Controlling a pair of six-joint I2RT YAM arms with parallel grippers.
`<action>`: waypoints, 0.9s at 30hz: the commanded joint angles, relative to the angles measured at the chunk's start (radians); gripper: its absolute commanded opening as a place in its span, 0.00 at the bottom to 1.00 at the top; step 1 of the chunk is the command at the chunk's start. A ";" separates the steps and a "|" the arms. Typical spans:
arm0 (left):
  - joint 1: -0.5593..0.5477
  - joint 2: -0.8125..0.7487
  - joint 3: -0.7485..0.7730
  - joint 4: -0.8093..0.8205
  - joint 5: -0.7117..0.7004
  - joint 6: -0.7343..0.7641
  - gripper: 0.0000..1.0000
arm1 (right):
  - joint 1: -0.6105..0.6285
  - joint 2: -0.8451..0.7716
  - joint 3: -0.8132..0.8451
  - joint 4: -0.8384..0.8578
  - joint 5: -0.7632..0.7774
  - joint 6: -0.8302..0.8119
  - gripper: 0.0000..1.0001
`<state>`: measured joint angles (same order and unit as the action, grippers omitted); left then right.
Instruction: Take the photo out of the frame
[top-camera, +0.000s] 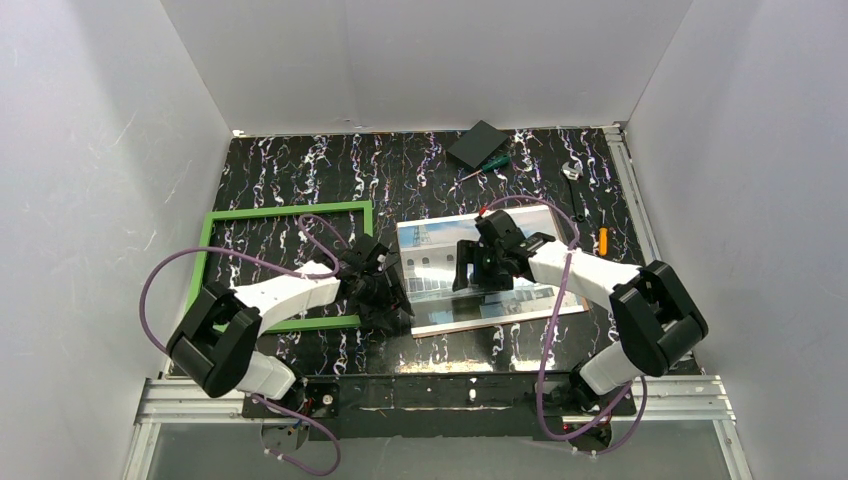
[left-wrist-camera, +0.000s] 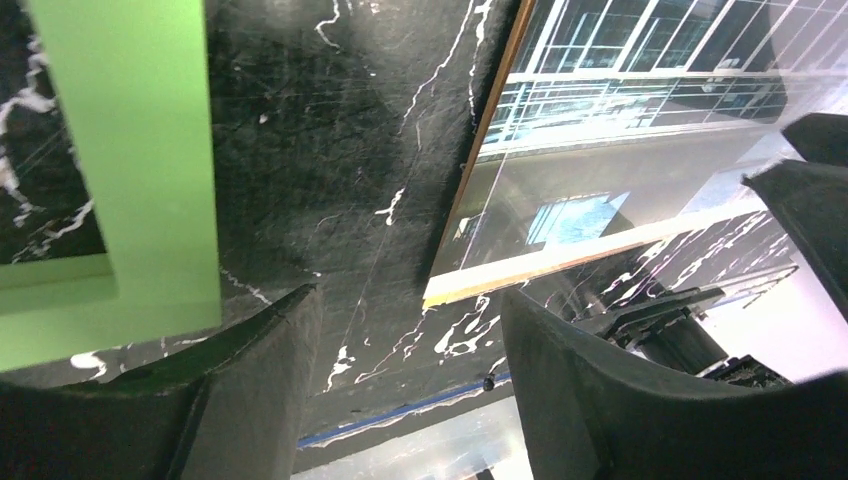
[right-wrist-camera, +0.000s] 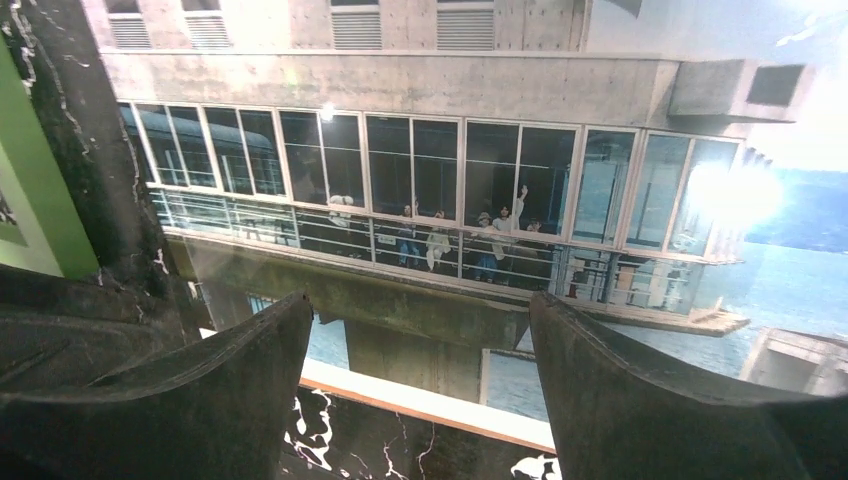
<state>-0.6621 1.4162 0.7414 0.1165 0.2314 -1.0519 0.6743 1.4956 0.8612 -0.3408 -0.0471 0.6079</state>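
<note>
glossy photo (top-camera: 432, 265) beside green frame (top-camera: 290, 210), not touching

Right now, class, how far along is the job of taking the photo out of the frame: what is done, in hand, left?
Done: the frame lies empty, with the table showing through it, and the photo lies apart to its right. In hand: nothing; the left pincer is open between them, and the right pincer is open over the photo. Left: probably little, if anything.

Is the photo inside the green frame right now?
No, the photo lies beside the frame, apart from it, and the frame holds nothing.
</note>
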 joint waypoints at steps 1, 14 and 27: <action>0.002 0.011 -0.050 0.087 0.080 0.029 0.67 | -0.003 0.049 0.004 0.012 -0.035 0.029 0.86; 0.000 0.088 -0.082 0.268 0.176 -0.064 0.69 | -0.012 0.112 0.010 0.024 -0.063 0.041 0.83; -0.003 0.036 -0.085 0.316 0.190 -0.112 0.69 | -0.012 0.122 0.011 0.035 -0.078 0.045 0.83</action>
<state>-0.6628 1.4921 0.6720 0.4610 0.3901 -1.1416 0.6601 1.5692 0.8764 -0.3096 -0.1066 0.6472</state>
